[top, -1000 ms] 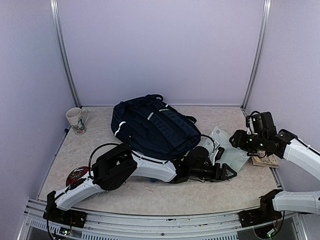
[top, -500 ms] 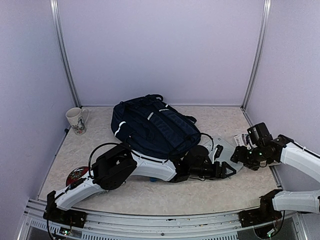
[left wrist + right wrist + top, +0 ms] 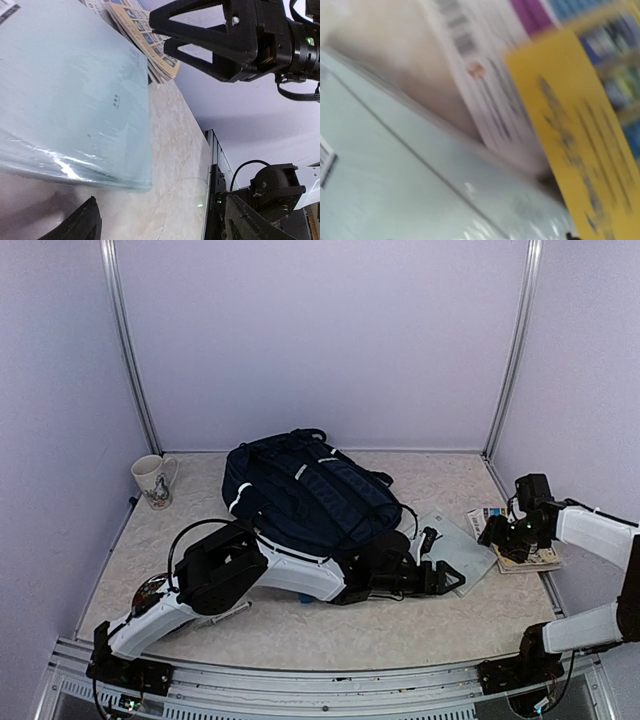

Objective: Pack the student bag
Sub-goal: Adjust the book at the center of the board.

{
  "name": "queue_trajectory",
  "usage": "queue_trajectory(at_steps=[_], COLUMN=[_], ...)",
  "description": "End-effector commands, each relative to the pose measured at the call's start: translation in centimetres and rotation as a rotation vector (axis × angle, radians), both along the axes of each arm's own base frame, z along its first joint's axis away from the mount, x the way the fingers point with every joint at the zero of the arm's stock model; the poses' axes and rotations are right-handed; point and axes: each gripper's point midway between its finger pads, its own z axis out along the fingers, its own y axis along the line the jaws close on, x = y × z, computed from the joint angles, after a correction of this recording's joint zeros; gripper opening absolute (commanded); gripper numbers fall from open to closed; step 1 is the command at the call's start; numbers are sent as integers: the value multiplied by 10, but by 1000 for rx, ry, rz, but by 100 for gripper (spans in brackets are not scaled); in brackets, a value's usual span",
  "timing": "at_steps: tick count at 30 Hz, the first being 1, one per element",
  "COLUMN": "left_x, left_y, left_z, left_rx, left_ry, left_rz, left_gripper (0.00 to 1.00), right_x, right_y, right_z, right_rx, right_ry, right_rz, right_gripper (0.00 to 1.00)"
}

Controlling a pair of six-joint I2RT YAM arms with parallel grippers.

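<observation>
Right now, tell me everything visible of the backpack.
The backpack is large, navy fabric with thin white stripe trim and dark straps, a carry loop at its far end. It lies flat on the table, back of centre, slightly angled. The left arm runs along its near edge, covering part of it. Whether it is zipped cannot be told.

- My left arm (image 3: 290, 578) and right arm (image 3: 595, 528) wore white shells over the long links, with black housings at the joints
- Thin black cables (image 3: 180, 540) looped along them
- My right gripper (image 3: 157, 32) was matte black, its fingers (image 3: 192, 31) hollow triangular frames, one silver screw (image 3: 235, 21) at their root
- A green light (image 3: 306, 42) glowed behind it
</observation>
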Motion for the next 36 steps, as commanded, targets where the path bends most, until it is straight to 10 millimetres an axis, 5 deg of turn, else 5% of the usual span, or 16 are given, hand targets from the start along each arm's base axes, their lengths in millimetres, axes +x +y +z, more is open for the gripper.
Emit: queue_trajectory(at_steps=[1,8,16,28,33,36], left_x=[22,27,33,44,44,44], left_y=[29,32,43,68,68,67], left_z=[-37,-39,-34,-37,-37,-38], left_rx=[159,186,232,263,260,262], left_ry=[-41,-50,-102,-55,-56,-53], left_rz=[128,158,248,375,376,370], left_gripper=[84,88,95,95,95,95], right_x=[31,46,24,-20,-11,-7], right_y=[3,11,46,98,80,86], right_z=[10,-13,-48,-32,-32,-44], right_rx=[-53,-41,88,160,82,119], right_ry=[-39,44,140,147,159,186], right_rz=[141,228,358,520,440,446], right_gripper=[72,76,74,73,84,86])
